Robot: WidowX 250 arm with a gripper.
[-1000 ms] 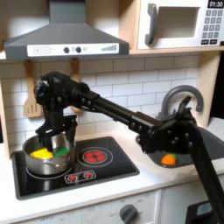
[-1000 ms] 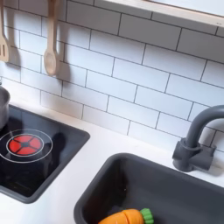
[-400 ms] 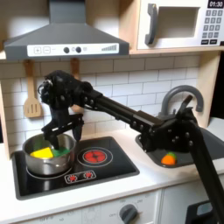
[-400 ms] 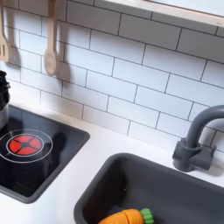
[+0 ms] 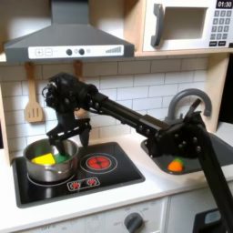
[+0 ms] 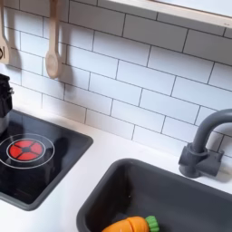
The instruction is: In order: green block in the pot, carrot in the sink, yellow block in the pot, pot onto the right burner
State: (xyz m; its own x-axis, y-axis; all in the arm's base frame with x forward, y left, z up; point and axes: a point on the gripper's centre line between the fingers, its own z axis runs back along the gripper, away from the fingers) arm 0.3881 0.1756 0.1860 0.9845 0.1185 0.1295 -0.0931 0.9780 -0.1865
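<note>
Two blocks sit in your pot (image 5: 47, 157): yellow block (image 5: 42, 160) beside green block (image 5: 62, 157) | pot on the first exterior view's left burner | your gripper (image 5: 67, 139) reaches down into the pot, fingers apart, holding nothing | carrot (image 6: 132, 225) lies in the sink (image 6: 186, 198) in both exterior views
</note>
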